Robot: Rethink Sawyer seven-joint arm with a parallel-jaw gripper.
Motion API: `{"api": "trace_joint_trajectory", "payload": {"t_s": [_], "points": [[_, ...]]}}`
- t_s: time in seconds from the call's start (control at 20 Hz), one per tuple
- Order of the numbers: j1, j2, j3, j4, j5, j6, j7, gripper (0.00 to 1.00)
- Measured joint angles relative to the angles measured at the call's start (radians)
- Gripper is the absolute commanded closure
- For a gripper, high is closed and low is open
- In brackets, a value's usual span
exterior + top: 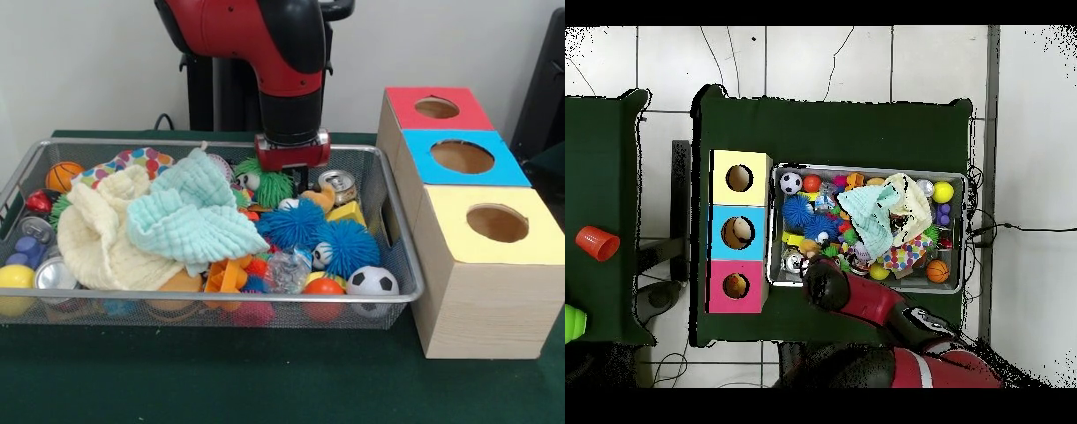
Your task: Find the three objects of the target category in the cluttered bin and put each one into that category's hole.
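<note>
A wire mesh bin [399,291] holds a heap of toys: two blue fuzzy balls [291,223], a green fuzzy ball [269,187], a soccer ball [372,282], a small can [336,184] and a basketball [64,175]. My gripper [296,179] hangs low at the bin's back edge, between the green fuzzy ball and the can. Its tips are hidden among the toys. Beside the bin stand three wooden boxes with holes, topped red [415,93], blue [424,168] and yellow [538,247]. From overhead, my arm [827,283] covers the gripper at the bin's [865,168] edge.
A teal cloth [190,212] and a cream cloth [101,234] cover the bin's left half. A yellow ball [15,278] and more cans sit at the left end. On a side table in the overhead view stands an orange cup [597,243].
</note>
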State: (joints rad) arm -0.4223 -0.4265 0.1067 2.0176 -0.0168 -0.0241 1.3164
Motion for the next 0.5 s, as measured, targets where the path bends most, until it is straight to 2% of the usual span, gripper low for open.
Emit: {"api": "trace_joint_trajectory", "payload": {"t_s": [0.5], "points": [[0.029,-0.032,-0.021,0.0,0.017,0.085,0.0,1.0]]}}
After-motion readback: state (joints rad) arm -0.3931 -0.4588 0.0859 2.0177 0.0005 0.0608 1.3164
